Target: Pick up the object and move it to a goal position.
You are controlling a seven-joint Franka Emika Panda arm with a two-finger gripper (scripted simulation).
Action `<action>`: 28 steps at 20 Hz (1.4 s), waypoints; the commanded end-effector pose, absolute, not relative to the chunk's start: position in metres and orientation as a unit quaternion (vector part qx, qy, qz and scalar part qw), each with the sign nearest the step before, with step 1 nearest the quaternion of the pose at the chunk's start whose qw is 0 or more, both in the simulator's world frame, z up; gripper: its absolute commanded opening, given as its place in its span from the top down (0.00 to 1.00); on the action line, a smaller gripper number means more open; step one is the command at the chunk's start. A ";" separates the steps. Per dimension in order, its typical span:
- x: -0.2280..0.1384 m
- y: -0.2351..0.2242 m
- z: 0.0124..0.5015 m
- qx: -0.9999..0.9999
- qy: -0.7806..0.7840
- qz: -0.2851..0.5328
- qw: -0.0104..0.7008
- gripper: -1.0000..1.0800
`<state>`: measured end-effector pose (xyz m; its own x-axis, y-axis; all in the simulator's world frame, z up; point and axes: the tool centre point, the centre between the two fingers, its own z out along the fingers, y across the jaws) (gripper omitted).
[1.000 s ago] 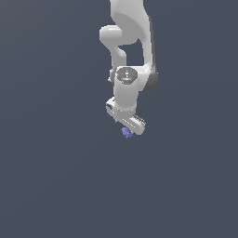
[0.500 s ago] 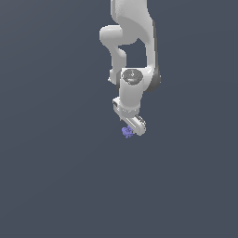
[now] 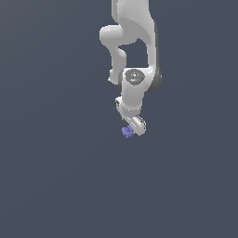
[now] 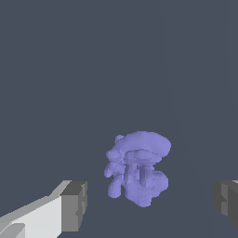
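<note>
The object (image 3: 127,131) is a tiny violet-blue knobbly lump, seen just below the white arm's hand in the exterior view. In the wrist view the object (image 4: 138,168) fills the middle, between and beyond the two grey fingertips (image 4: 74,205). My gripper (image 3: 131,128) stands open, its fingers wide apart on either side of the lump and not touching it. In the exterior view the fingers are hidden behind the hand.
A plain dark grey-blue surface (image 3: 56,176) lies all around. The white arm (image 3: 132,42) reaches down from the top of the exterior view.
The hand has shifted slightly to the right in the exterior view. The lump itself has not moved.
</note>
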<state>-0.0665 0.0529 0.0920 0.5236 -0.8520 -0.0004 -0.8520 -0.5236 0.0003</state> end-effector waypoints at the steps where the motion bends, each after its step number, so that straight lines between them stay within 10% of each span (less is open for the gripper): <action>1: -0.067 0.053 0.092 0.871 -0.491 0.000 0.000 0.04; 20: -0.067 0.053 0.042 0.871 -0.491 0.000 0.000 0.04; 21: -0.067 0.053 0.042 0.871 -0.491 0.000 0.000 1.00; 28: -0.067 0.053 0.042 0.871 -0.491 0.000 0.000 1.00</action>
